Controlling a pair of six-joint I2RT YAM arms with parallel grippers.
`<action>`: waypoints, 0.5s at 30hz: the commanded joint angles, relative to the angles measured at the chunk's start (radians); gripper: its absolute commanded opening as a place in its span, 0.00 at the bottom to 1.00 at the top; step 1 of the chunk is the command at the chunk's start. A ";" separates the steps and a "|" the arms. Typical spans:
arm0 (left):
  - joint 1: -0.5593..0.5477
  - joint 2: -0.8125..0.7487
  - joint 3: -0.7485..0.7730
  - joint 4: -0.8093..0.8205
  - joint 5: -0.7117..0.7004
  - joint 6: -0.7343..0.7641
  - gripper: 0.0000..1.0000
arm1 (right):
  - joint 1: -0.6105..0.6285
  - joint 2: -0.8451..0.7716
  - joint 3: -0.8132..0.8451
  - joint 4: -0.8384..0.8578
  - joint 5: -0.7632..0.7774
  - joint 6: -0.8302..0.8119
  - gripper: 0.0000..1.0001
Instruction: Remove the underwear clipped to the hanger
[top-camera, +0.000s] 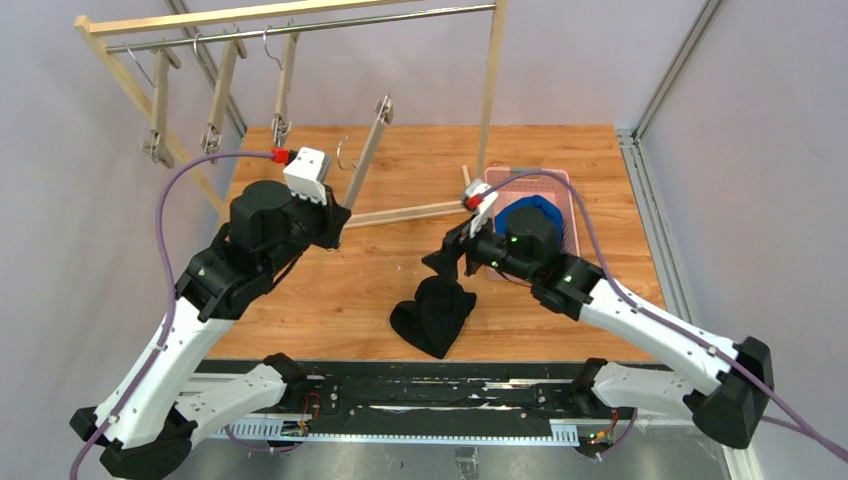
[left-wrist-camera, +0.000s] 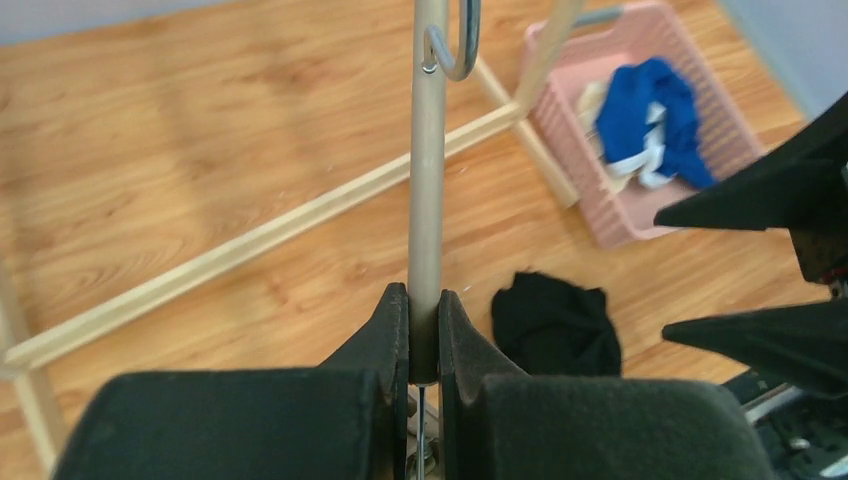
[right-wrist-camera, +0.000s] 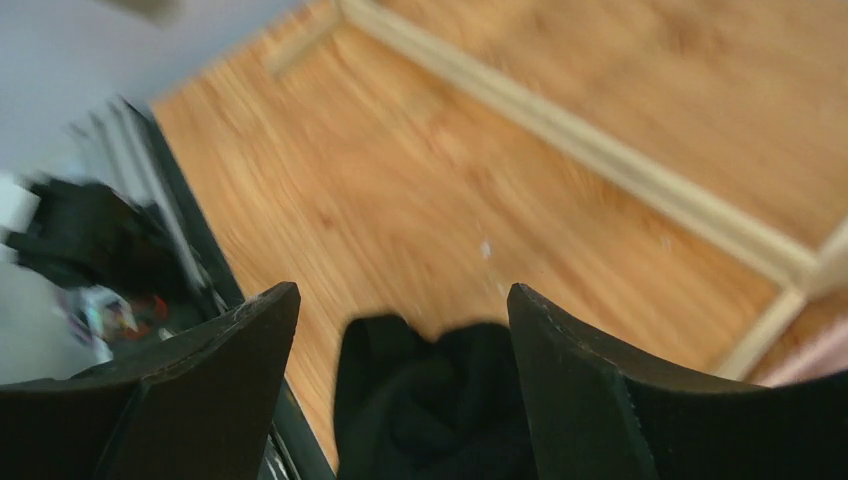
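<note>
We clamp the left gripper (left-wrist-camera: 424, 330) on the hanger (left-wrist-camera: 428, 180) to steady it; the right gripper (right-wrist-camera: 400, 295) gapes over the black underwear (right-wrist-camera: 430, 400) lying free on the table (top-camera: 400, 270), blue pair (left-wrist-camera: 660, 105) in the basket (left-wrist-camera: 610, 215).

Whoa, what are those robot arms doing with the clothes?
They're taking underwear off hangers. The left pincer is shut on a bare wooden hanger, holding it up over the table. The right pincer is open just above the black underwear, which lies in a heap on the table. The blue underwear is already in the pink basket, with something pale beside it. Three more hangers on the rack hold nothing.
</note>
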 joint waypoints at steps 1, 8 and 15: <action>0.002 0.048 0.061 -0.107 -0.107 0.030 0.00 | 0.106 0.085 -0.051 -0.320 0.259 -0.134 0.78; 0.002 0.164 0.156 -0.085 -0.096 0.031 0.00 | 0.221 0.242 -0.090 -0.342 0.293 -0.068 0.79; 0.002 0.231 0.228 -0.042 -0.117 0.033 0.00 | 0.294 0.397 -0.113 -0.278 0.232 -0.001 0.79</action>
